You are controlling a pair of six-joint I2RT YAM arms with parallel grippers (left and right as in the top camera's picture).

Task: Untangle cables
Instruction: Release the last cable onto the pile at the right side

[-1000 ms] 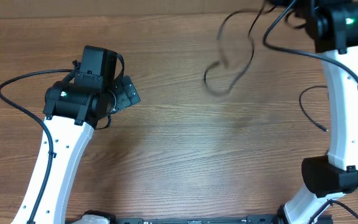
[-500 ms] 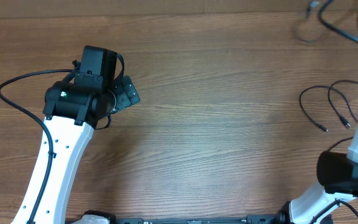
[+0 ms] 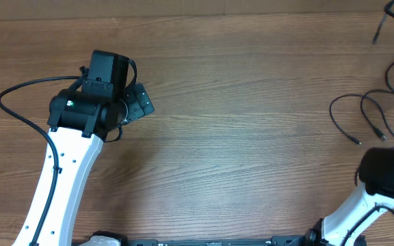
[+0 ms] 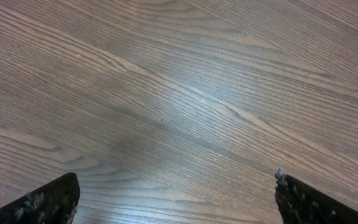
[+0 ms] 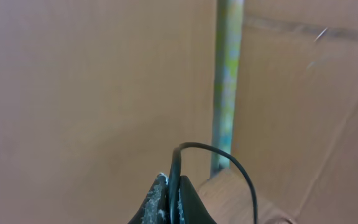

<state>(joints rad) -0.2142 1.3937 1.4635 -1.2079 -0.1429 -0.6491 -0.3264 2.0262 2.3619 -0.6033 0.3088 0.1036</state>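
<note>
Two thin black cables lie as loose strands on the wooden table at the right, with small plug ends toward the front. Another thin black cable hangs at the top right corner, its plug end dangling. In the right wrist view my right gripper is shut on a thin black cable that arcs up and over to the right. The right gripper itself is outside the overhead view. My left gripper hovers over bare table at the left; its fingers stand wide apart and empty.
The right arm's white link and black joint stand at the right edge, close to the loose strands. The left arm's thicker black wire loops at the far left. A brown cardboard wall and a grey-green pole face the right wrist.
The right arm has swung right and partly out of the overhead view, carrying its cable from the top middle to the top right corner. The strands on the table are now uncovered. The left arm has not moved.
</note>
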